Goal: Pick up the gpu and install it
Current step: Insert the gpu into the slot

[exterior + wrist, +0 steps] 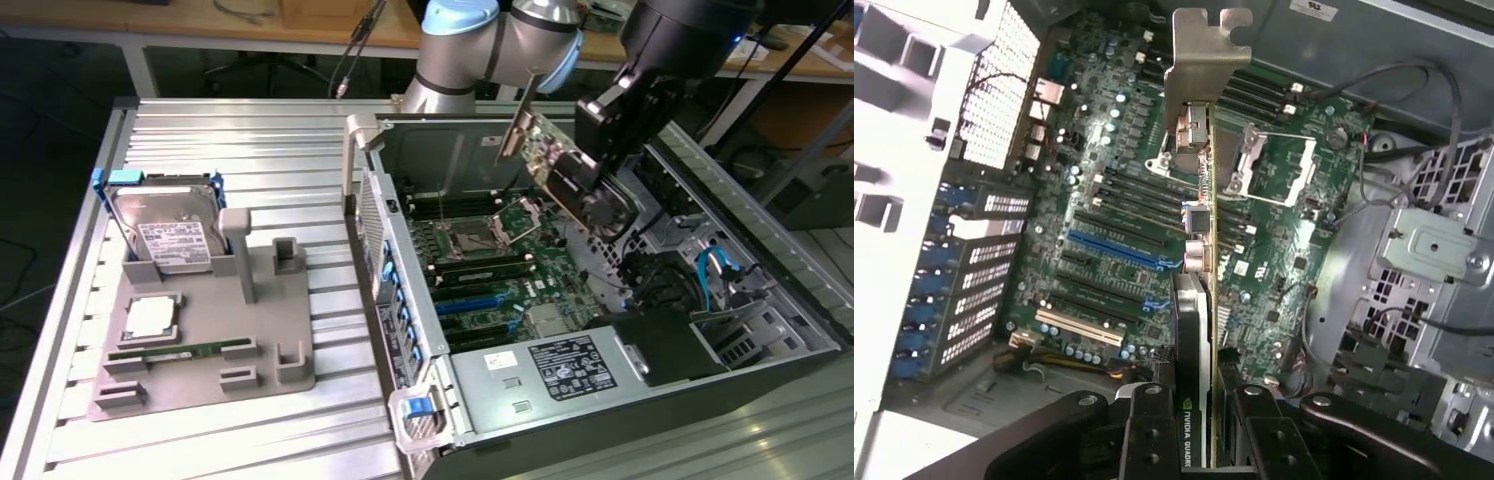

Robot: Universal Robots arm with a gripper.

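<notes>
claw [1199, 425] | clenched on gpu [1194, 320], card edge-on, metal bracket at far end | gpu held over motherboard [1104, 230], apart from it, in open case [441, 155] | hard drive [167, 235] on tabletop [240, 130] beside case

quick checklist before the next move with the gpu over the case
1. gpu gripped by the end effector: ok
2. gpu above the open case: ok
3. gpu clear of the motherboard, not touching: ok
4. Blue slot free of other cards: ok
5. Card edge lined up with a slot: cannot tell
6. Hard drive out of the way, outside the case: ok
</notes>
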